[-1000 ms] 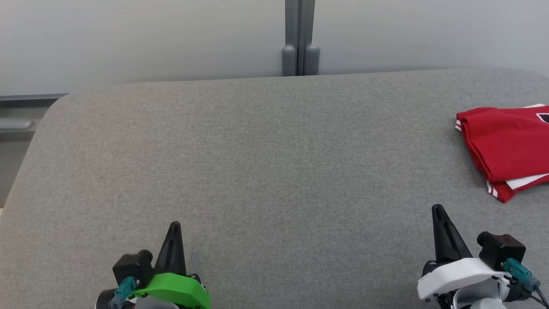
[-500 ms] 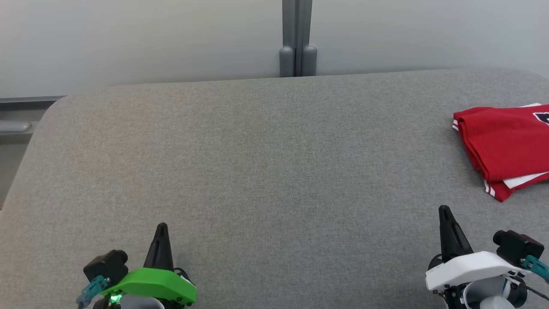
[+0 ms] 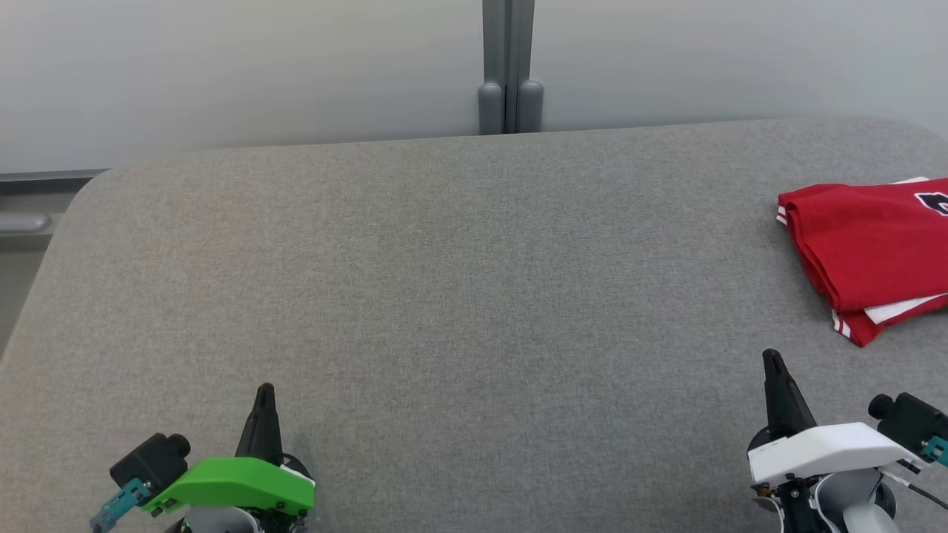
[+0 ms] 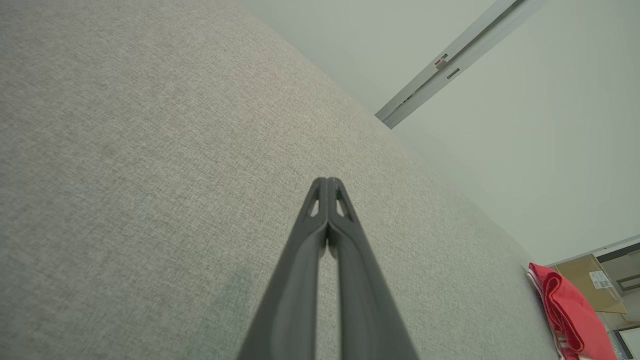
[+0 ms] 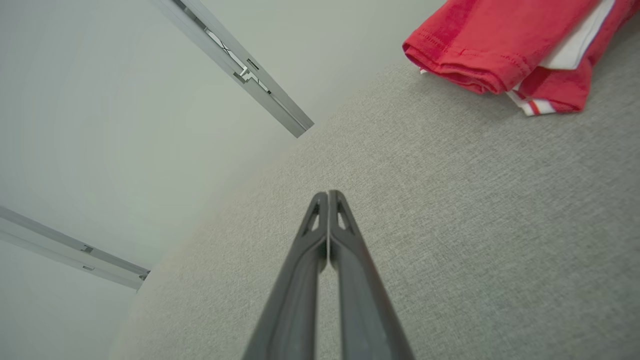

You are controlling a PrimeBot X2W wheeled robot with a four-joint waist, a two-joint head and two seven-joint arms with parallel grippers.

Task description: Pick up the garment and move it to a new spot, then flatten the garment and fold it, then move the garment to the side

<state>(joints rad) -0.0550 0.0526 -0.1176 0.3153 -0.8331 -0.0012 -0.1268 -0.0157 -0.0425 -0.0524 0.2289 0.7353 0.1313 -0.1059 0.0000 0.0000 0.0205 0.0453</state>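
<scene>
A folded red-and-white garment (image 3: 866, 244) lies far right on the grey fabric desk (image 3: 474, 296). The left pincer (image 3: 264, 390) and right pincer (image 3: 772, 357) are both pressed together.

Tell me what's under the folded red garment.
The red garment lies folded on the grey padded surface. Its own red and white layers stack beneath the top fold; anything else trapped beneath is covered.

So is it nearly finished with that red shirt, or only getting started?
Nearly finished, it seems. Done: the red and white fabric garment lies folded in a stack at the right side of the grey cloth-covered table. In hand: nothing; the left fingers and right fingers are pressed shut and empty, apart from it. Left: probably nothing, since it already sits off to the side.
</scene>
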